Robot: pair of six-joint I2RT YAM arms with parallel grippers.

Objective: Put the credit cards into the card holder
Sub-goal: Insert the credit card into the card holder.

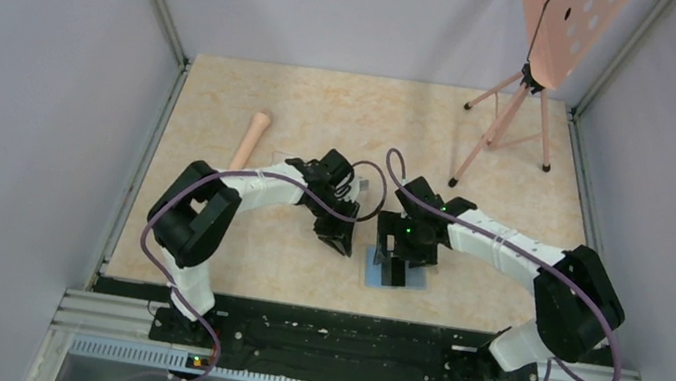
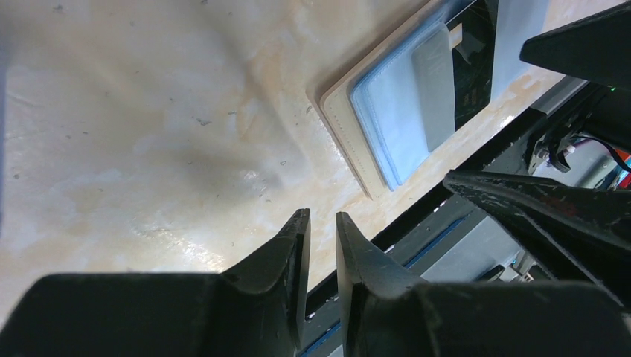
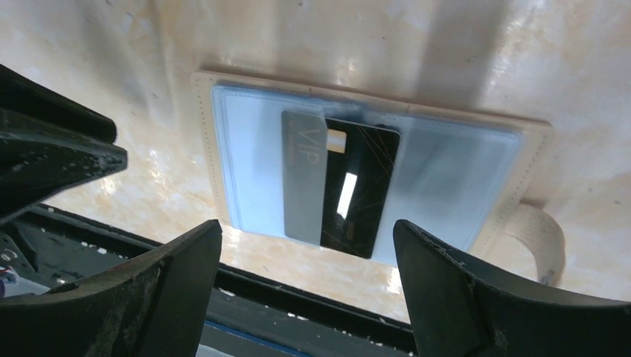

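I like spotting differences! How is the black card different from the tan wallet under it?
The credit card is black; the card holder is tan-edged, grey-blue inside. The credit card is smaller than the card holder and lies across its open middle. Both are flat rectangles.

We can read only one word: "VIP", in pale letters on the black card (image 3: 338, 186). In the right wrist view it sits toward ten o'clock on the card, under the cloudy pocket of the open wallet (image 3: 205, 149). The other marks are too small for us to read.
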